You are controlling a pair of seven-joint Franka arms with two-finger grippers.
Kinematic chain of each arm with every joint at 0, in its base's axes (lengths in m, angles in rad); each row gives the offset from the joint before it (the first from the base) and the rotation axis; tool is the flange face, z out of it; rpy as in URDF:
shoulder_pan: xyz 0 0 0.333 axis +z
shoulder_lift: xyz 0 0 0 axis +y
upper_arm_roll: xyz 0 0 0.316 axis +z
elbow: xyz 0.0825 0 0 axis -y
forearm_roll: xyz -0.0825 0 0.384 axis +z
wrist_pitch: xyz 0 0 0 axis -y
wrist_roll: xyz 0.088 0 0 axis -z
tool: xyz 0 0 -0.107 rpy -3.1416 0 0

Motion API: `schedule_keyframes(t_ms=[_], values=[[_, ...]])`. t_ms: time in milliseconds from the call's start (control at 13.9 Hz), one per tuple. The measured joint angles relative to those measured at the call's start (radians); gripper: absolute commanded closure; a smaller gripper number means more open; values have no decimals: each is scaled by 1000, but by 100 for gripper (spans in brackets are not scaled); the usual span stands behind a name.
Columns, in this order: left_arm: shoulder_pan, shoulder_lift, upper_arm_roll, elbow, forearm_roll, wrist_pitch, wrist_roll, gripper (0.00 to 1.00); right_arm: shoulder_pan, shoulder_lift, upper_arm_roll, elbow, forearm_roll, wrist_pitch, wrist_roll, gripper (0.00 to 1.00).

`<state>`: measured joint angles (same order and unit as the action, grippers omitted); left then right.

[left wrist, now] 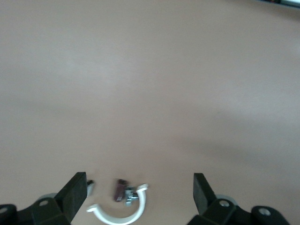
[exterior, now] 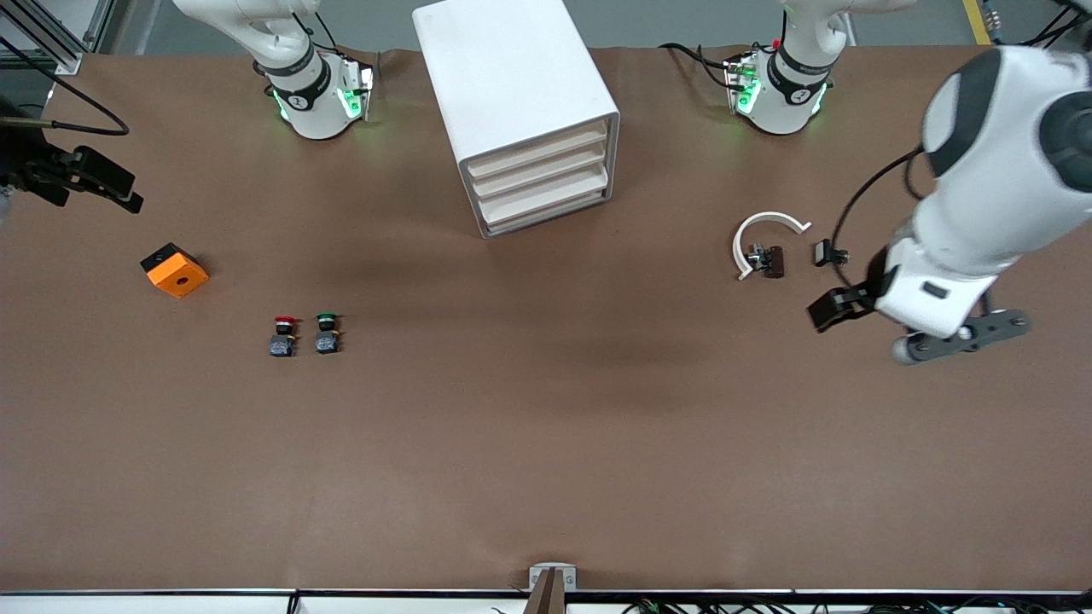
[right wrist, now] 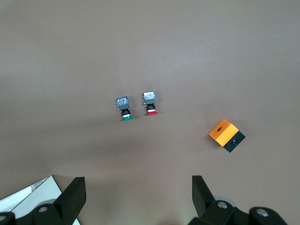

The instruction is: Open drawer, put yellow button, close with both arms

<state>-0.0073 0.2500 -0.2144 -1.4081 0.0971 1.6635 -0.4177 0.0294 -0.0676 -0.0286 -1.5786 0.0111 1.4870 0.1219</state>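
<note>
The white cabinet [exterior: 512, 85] stands between the two arm bases, and all three of its drawers [exterior: 542, 175] are pushed in. The yellow button is out of view. My left gripper [exterior: 840, 303] hangs open and empty over the left arm's end of the table, beside a white ring clamp [exterior: 768, 226]. In the left wrist view the gripper [left wrist: 139, 187] frames that clamp [left wrist: 119, 213]. My right gripper [exterior: 126, 192] is open and empty over the right arm's end of the table. In its wrist view the gripper [right wrist: 138, 187] has only bare table between its fingers.
A red-capped button [exterior: 284, 335] and a green-capped button [exterior: 327, 333] lie side by side toward the right arm's end. An orange block [exterior: 175, 271] with a hole lies near them. A brown part [exterior: 773, 261] and a small black part [exterior: 826, 252] lie by the clamp.
</note>
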Motion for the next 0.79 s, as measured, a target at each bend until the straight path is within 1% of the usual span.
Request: schedule_keyframes(t_ms=[143,287,430,574,645,789], values=[[35,-42,-1,6,0,-68,50,0,2,0,2,0,0,1,-2,0],[34,-90,-8,7,0,-113,60,0,4,0,3,1,0,7,-40,0],[28,-120,-20,7,0,-136,61,0,4,0,1,2,-2,8,-143,0],[36,-132,-19,6,-13,-139,61,0,3,0,-5,3,-2,8,-189,0],[50,-141,-16,1,-29,-144,61,0,3,0,-6,3,-2,8,-196,0],[77,-182,-11,-52,-53,-155,90,0,3,0,-6,3,-2,9,-201,0]])
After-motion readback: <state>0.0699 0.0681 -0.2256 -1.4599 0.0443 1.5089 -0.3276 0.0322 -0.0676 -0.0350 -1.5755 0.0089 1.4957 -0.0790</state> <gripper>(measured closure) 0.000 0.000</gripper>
